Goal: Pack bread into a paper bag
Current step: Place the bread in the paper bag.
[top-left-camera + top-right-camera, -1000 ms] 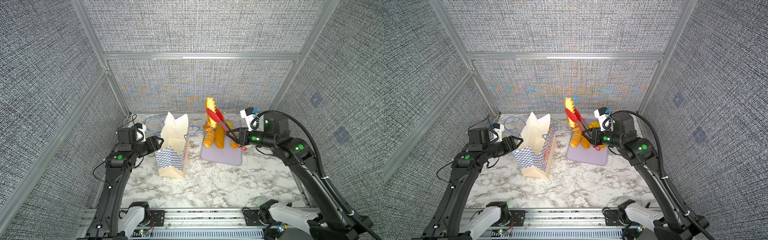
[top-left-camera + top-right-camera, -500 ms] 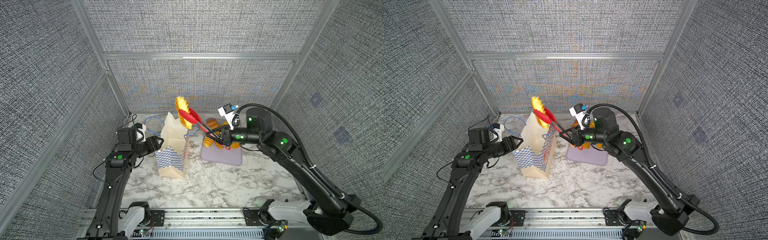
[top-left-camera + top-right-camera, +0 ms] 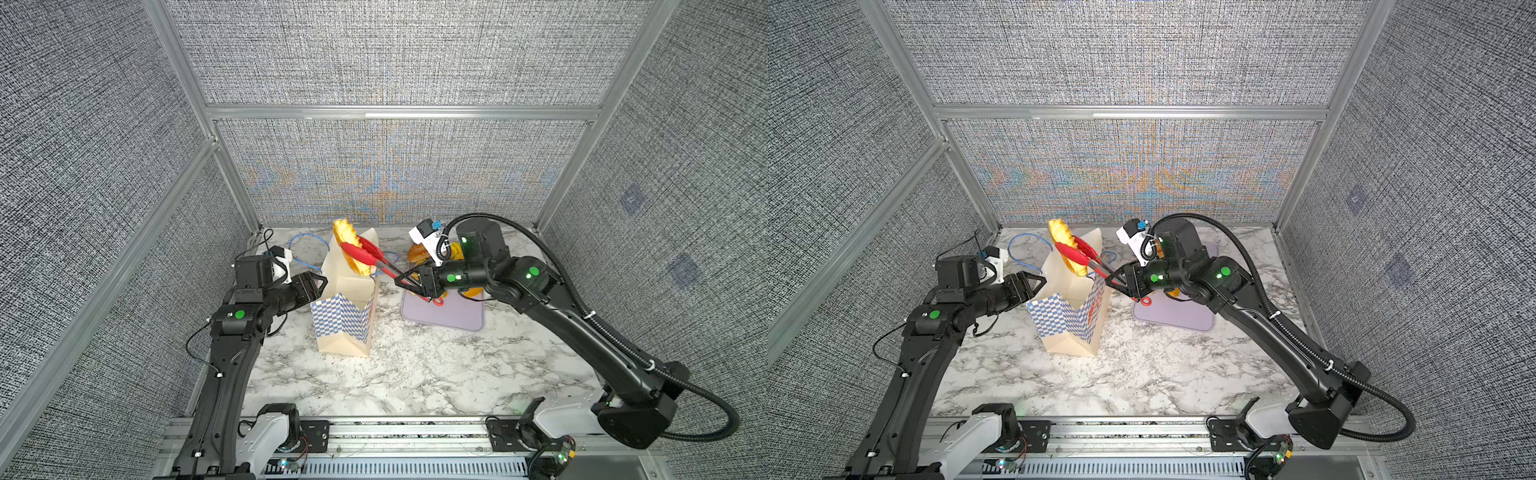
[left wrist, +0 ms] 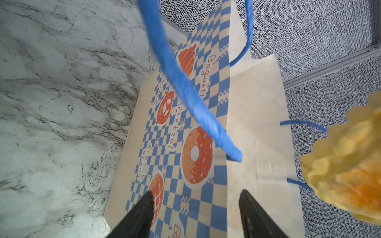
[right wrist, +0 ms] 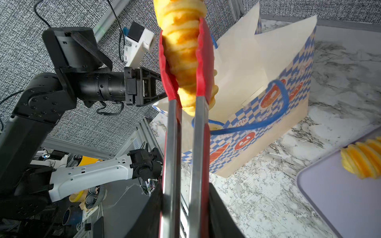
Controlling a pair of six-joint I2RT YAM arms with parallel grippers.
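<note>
The cream paper bag [image 3: 343, 320] [image 3: 1068, 322] with a blue checkered band stands upright, mouth open. A ridged yellow bread [image 3: 348, 246] [image 3: 1064, 245] [image 5: 182, 51] hangs tilted over that mouth, pinched in red tongs [image 3: 368, 254] [image 3: 1080, 253] [image 5: 171, 144]. My right gripper [image 3: 402, 281] [image 3: 1113, 282] [image 5: 184, 189] is shut on the tong handles. My left gripper [image 3: 322, 283] [image 3: 1040, 279] [image 4: 196, 191] is open, its tips at the bag's upper left edge [image 4: 257, 103]. More bread [image 3: 417, 252] [image 5: 362, 160] lies on the tray, mostly hidden by the right arm.
A flat lilac tray [image 3: 451, 318] [image 3: 1179, 319] [image 5: 340, 202] lies right of the bag on the marble table. The bag's blue cord handles [image 4: 185, 86] [image 5: 278, 107] hang loose on both sides. Grey mesh walls close in the back and sides.
My right arm has swung left with the tongs, carrying the bread from above the tray to over the bag's mouth. The left arm and the bag have not moved.
</note>
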